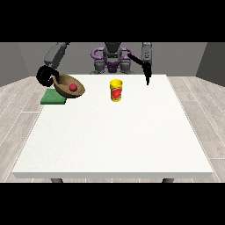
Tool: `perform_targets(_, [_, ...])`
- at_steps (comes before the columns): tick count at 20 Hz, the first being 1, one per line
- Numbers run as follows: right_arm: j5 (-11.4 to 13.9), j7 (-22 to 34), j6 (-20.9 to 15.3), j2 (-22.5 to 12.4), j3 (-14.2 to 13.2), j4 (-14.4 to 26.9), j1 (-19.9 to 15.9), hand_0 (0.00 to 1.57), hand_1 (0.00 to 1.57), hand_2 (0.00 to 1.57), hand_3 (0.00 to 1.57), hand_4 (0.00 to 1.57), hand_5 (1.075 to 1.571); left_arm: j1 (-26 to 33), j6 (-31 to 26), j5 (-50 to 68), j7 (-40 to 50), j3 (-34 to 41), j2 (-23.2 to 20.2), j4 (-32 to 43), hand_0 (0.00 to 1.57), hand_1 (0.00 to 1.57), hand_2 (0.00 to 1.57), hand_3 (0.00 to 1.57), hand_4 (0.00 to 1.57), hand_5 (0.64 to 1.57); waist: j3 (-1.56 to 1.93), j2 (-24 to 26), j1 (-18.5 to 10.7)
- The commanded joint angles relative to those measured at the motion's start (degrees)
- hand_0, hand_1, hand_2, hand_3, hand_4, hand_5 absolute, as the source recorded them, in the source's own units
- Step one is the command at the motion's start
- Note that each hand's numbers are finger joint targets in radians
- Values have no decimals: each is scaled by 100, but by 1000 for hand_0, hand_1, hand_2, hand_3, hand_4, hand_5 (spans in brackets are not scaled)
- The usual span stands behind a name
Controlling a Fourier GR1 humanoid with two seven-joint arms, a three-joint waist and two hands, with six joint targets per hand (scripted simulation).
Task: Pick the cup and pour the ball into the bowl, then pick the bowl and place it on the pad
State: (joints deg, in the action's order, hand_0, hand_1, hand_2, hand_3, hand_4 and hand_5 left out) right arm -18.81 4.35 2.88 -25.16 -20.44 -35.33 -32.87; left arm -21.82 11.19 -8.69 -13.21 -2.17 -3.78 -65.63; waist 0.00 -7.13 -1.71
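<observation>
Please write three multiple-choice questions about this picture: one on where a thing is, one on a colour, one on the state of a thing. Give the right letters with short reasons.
1. Where is the small red ball?
A. inside the brown wooden bowl
B. inside the yellow cup
C. on the white table

2. What colour is the flat square pad?
A. blue
B. green
C. orange

3. What is the state of the bowl?
A. upside down on the table
B. standing flat in the table's middle
C. tilted, held above the pad by the hand at the view's left

Answers:
1 A: the ball shows red against the bowl's brown inside.
2 B: the pad at the table's far left corner is green.
3 C: the bowl's opening leans towards the camera, with the black hand at its rim.
</observation>
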Motion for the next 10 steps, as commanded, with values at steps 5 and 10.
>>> perform_targets(5, [-375,-321,876,-709,-444,468,32,1571,1571,1571,843,873,1570,-218,546,-441,-121,-380,364,-173,0,0,0,0,0,714,5,-617,-55])
perform_targets(10, [-579,-1032,1498,-1277,-869,1051,-46,1571,1571,1571,482,855,1570,-387,724,-646,-147,-467,368,-972,0,0,0,0,0,705,15,-1647,-272])
